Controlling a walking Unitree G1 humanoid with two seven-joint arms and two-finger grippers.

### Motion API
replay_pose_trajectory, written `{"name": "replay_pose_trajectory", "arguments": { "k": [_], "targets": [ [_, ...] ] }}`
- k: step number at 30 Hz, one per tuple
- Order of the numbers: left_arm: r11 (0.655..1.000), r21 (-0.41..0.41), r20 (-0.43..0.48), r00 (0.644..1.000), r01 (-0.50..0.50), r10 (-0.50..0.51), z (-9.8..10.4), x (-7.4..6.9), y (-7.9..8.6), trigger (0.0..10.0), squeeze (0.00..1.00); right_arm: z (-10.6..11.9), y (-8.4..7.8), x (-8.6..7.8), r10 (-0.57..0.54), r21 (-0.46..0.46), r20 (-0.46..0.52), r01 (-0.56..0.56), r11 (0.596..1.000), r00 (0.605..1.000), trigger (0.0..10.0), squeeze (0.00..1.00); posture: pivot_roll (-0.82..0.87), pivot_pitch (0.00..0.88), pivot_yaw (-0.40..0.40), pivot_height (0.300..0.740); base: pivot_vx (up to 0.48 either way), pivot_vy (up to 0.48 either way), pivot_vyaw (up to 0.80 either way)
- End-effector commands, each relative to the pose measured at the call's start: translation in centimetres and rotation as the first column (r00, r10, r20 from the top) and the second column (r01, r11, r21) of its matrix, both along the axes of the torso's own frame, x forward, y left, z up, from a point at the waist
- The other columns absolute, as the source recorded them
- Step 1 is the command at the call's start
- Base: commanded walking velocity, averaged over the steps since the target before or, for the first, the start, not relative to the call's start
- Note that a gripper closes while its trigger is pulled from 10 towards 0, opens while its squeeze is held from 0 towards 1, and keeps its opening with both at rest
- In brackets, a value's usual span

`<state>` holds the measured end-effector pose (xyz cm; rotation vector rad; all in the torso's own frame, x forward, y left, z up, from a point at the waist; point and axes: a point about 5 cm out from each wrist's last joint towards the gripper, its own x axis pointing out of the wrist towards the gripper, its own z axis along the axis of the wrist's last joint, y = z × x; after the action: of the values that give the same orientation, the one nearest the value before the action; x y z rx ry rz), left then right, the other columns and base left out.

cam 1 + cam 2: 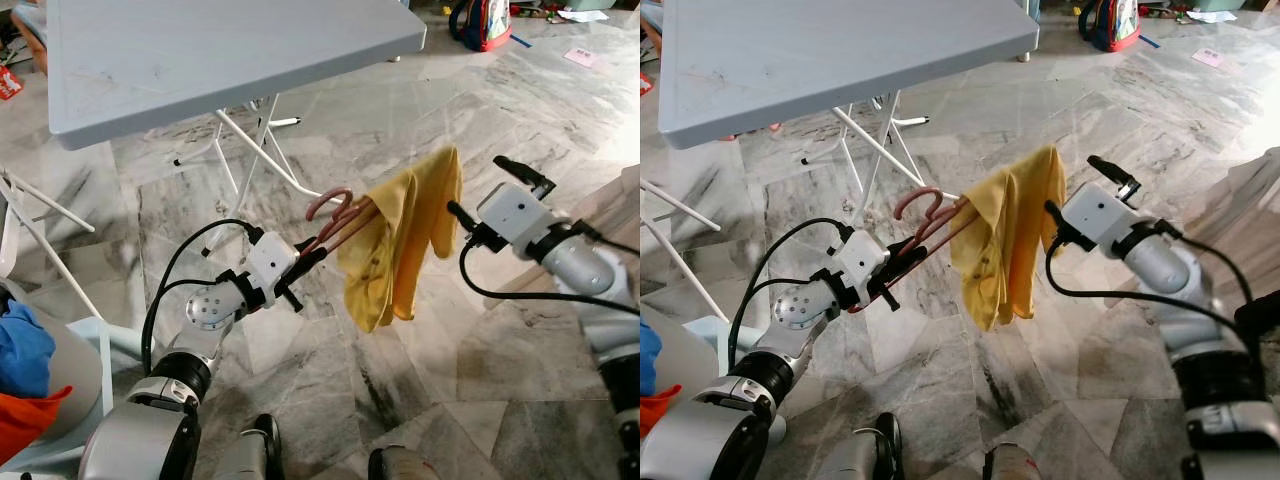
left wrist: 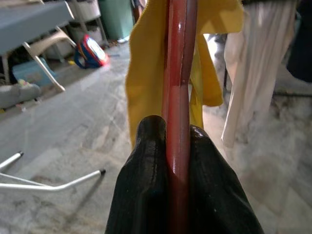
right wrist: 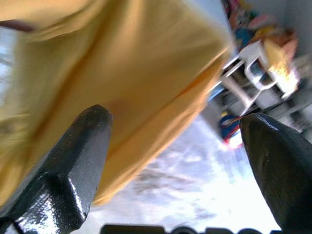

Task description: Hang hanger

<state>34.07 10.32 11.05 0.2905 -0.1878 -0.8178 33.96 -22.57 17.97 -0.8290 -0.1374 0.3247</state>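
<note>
Pink hanger (image 1: 335,222), yellow cloth (image 1: 400,240) draped over it, held aloft above marble floor (image 1: 400,380). Left hand (image 1: 305,265) pinching its bar. Right hand (image 1: 490,190) spread, beside cloth. Grey table (image 1: 200,50) behind.

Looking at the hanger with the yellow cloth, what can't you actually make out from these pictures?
- Far end of the hanger: head views, covered by the yellow cloth.
- Hanger's hook: left wrist view, cut off by the top edge.
- Cloth detail: right wrist view, blurred.
- Rail or rack to hang it on: none identifiable.
- Left gripper grips the hanger; right gripper jaws open.
</note>
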Motion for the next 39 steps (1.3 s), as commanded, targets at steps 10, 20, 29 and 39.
{"name": "replay_pose_trajectory", "arguments": {
  "k": [10,20,29,39],
  "targets": [
    [0.986,-0.16,0.001,0.999,-0.045,0.045,1.7,0.7,-0.8,0.0,0.0,-3.8,1.9,-2.2,-0.007,0.246,-0.136,0.04,0.968,0.991,10.0,1.0,-0.19,0.227,0.041,0.74,0.0,0.0,0.0],
    [0.975,-0.216,0.0,0.999,0.044,-0.045,2.3,0.3,-2.8,0.0,0.0,-4.7,5.1,-2.2,0.022,0.441,-0.193,0.066,0.895,0.981,10.0,0.0,-0.19,0.225,0.048,0.74,0.0,0.0,0.0],
    [0.96,-0.242,0.014,0.99,0.142,-0.142,2.5,-0.7,-4.2,0.0,0.0,-4.9,5.6,-1.0,-0.082,0.42,-0.182,0.153,0.895,0.98,10.0,0.0,-0.18,0.225,0.041,0.74,0.0,0.0,0.0],
    [0.928,-0.263,0.035,0.964,0.264,-0.264,3.4,-2.4,-4.9,0.0,0.0,-4.7,4.8,1.2,-0.239,0.433,-0.17,0.29,0.854,0.956,10.0,0.0,-0.16,0.221,0.039,0.74,0.0,0.0,0.0]
  ]
}}
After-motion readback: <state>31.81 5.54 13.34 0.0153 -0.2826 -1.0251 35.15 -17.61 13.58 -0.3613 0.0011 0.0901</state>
